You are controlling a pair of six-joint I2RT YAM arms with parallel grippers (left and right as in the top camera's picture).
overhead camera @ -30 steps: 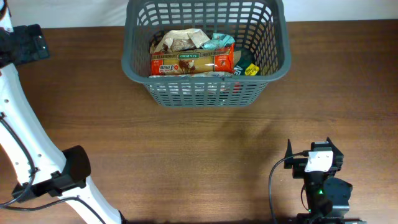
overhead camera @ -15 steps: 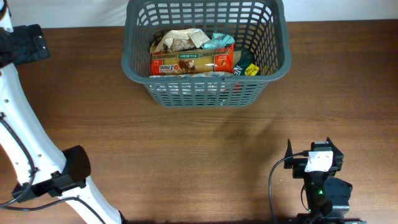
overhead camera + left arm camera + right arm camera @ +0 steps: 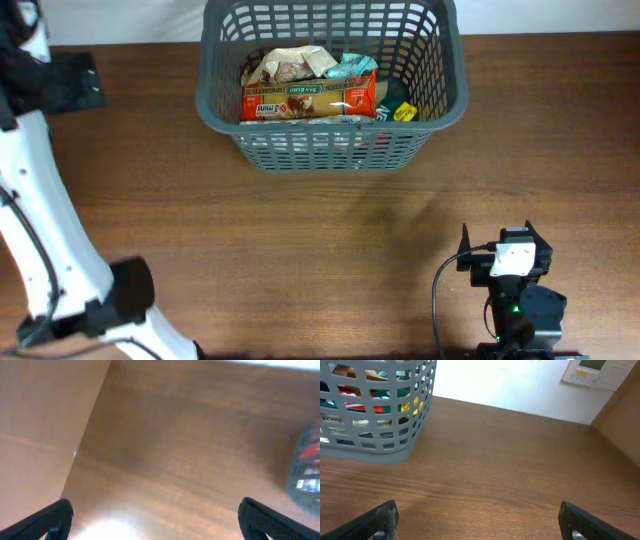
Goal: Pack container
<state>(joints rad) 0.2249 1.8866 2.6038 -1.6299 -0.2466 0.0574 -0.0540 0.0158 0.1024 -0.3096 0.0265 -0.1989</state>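
Note:
The dark grey lattice container stands at the back middle of the table. It holds several snack packets, with a long orange packet on top. The container also shows in the right wrist view at the upper left, and as a blurred edge at the right of the left wrist view. My left gripper is open and empty over bare wood at the table's far left. My right gripper is open and empty above the table near the front right.
The left arm's white links run along the table's left side. The right arm's base and cable sit at the front right. A wall panel hangs beyond the table's far edge.
The left arm's wrist has shifted a little to the right at the far left of the table. The right arm and the container have not moved.

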